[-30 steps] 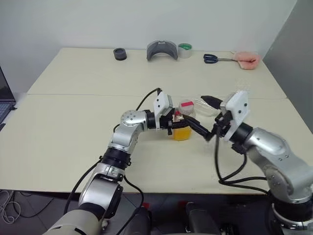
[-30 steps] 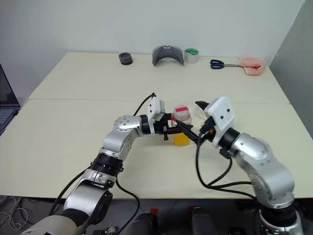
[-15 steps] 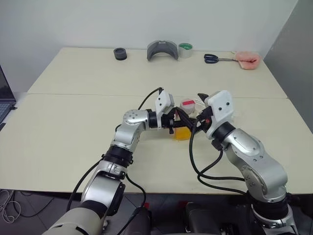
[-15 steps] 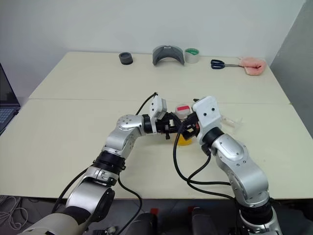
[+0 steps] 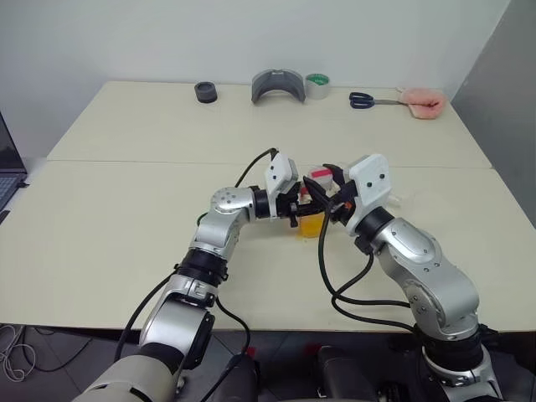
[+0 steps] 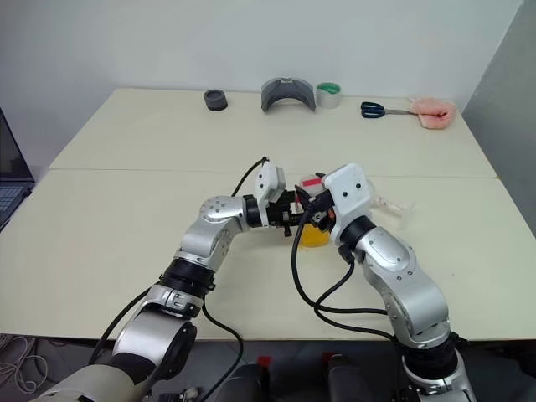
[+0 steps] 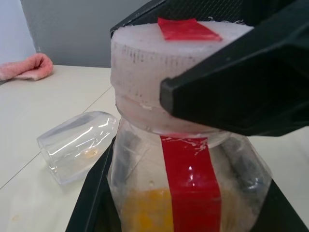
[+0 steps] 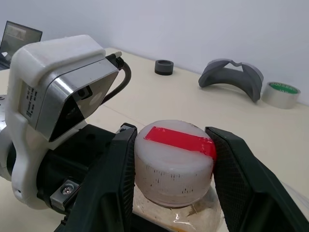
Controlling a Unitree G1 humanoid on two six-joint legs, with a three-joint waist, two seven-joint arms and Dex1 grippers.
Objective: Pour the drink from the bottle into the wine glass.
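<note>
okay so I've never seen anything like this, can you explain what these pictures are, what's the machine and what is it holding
It is a two-armed robot at a pale table. Two pictures come from cameras in its head, looking down over the arms; the other two come from a camera on each wrist. The left gripper is shut on a small clear bottle with orange drink in it. The right gripper has a finger on either side of the bottle's white cap. A wine glass lies on its side beside the bottle. Tape, scissors and a pink cloth lie at the far edge.

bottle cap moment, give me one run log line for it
left gripper: shut on bottle | right gripper: fingers either side of cap | wine glass: lying on table
</note>
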